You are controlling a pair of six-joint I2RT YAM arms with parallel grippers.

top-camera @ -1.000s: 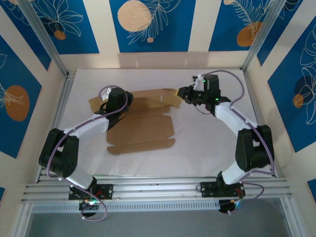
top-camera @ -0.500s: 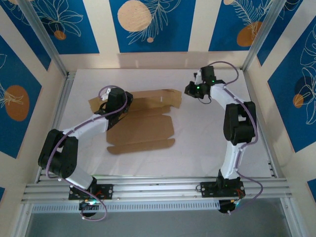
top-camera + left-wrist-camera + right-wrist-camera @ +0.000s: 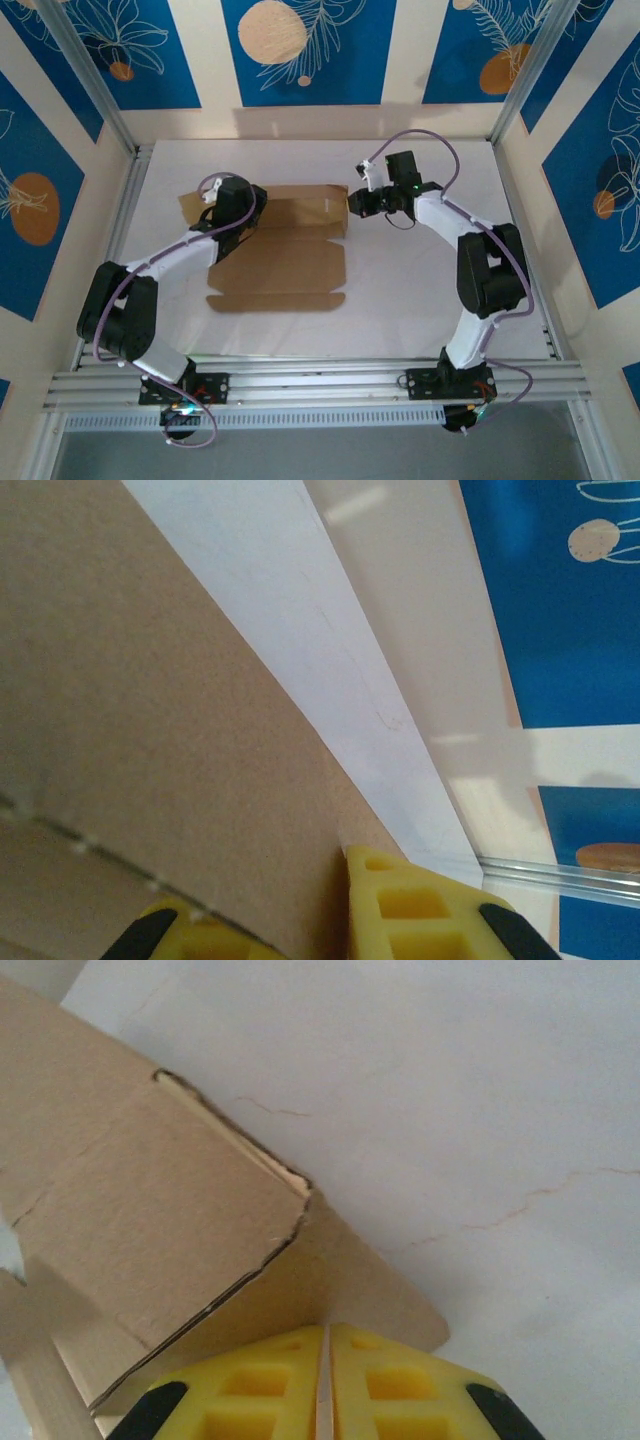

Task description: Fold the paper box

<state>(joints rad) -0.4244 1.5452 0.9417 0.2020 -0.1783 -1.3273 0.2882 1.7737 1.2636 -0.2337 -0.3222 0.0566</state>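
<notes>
While left end effector (image 3: 275, 920) clamps paper box (image 3: 290, 265), right end effector (image 3: 322, 1360), shut, touches flap (image 3: 360, 1300); walls (image 3: 310, 50) around.

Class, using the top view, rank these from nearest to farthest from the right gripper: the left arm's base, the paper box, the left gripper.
1. paper box: its right end touches the right gripper.
2. left gripper: across the box, over its left part.
3. left arm's base: near edge of the table, bottom left.

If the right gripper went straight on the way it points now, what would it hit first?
The paper box: its cardboard flap lies directly ahead of the shut right gripper, seemingly almost touching the tips, though depth is unclear.
</notes>
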